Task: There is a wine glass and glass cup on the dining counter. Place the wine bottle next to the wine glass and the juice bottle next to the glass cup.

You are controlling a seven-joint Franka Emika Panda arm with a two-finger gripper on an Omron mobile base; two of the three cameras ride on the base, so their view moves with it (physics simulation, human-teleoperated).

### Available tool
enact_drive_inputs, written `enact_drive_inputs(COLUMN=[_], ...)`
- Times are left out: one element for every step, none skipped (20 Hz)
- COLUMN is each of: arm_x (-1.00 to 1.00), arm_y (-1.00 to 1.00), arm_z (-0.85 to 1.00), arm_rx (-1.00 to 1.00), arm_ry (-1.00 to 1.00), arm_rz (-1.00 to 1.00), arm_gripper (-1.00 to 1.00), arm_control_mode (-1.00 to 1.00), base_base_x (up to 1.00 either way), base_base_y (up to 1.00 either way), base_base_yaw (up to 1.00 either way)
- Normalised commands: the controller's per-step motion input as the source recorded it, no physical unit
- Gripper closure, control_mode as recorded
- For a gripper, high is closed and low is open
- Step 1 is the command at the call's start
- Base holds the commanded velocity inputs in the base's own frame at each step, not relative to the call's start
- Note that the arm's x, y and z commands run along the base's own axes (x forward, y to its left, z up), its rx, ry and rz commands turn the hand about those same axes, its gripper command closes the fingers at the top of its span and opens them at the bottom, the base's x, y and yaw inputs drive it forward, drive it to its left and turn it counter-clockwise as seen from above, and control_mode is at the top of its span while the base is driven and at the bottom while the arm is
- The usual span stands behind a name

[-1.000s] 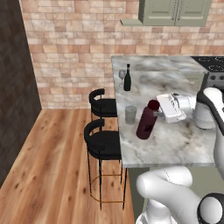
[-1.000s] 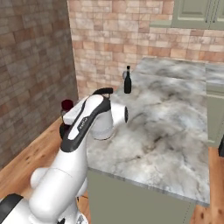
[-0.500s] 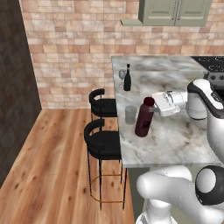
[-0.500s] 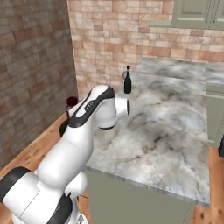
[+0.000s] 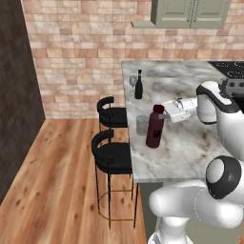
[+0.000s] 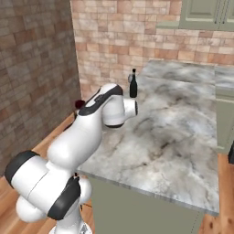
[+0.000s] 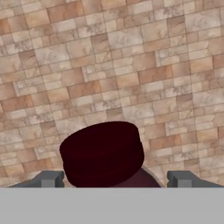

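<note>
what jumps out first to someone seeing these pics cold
The stout dark red juice bottle is held, leaning slightly, near the dining counter's stool-side edge, right beside the glass cup. The white arm's hand grips it just below its cap. Farther back, the wine bottle stands beside the wine glass.

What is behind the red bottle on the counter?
Seen from the hand, a brick wall is behind the red bottle. The bottle's cap covers what lies lower down. From the base, the counter continues toward a dark bottle.

Held, slightly leaning dark red juice bottle (image 5: pixel 154 128) just beside glass cup (image 5: pixel 142 125); wine bottle (image 5: pixel 138 86) beside wine glass (image 5: pixel 132 84).
</note>
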Motion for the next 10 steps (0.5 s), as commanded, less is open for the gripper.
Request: enact_drive_inputs(arm_x=[0.28,0.27,0.22,0.22,0.24,0.28,0.28,0.31,0.32,0.33], arm_y=[-0.03,-0.04,-0.03,-0.02,-0.03,-0.04,-0.04,-0.06,-0.05,-0.04], arm_z=[-0.27,-0.27,-0.26,-0.28,-0.28,-0.25,-0.21,-0.21,-0.17,-0.16], arm_rx=[-0.01,-0.01,-0.02,-0.04,-0.05,-0.05,-0.04,-0.03,-0.05,-0.04], arm_ry=[0.00,0.00,-0.01,-0.01,0.00,0.00,0.00,0.00,0.00,0.00], arm_rz=[0.00,0.00,0.00,0.00,0.00,0.00,0.00,0.00,0.00,0.00], arm_gripper=[1.00,1.00,1.00,1.00,1.00,1.00,1.00,1.00,1.00,1.00], arm_control_mode=[-1.00,-1.00,-1.00,-1.00,-1.00,-1.00,-1.00,-1.00,-1.00,-1.00], base_base_x=[0.00,0.00,0.00,0.00,0.00,0.00,0.00,0.00,0.00,0.00], base_base_y=[0.00,0.00,0.00,0.00,0.00,0.00,0.00,0.00,0.00,0.00], base_base_yaw=[0.00,0.00,0.00,0.00,0.00,0.00,0.00,0.00,0.00,0.00])
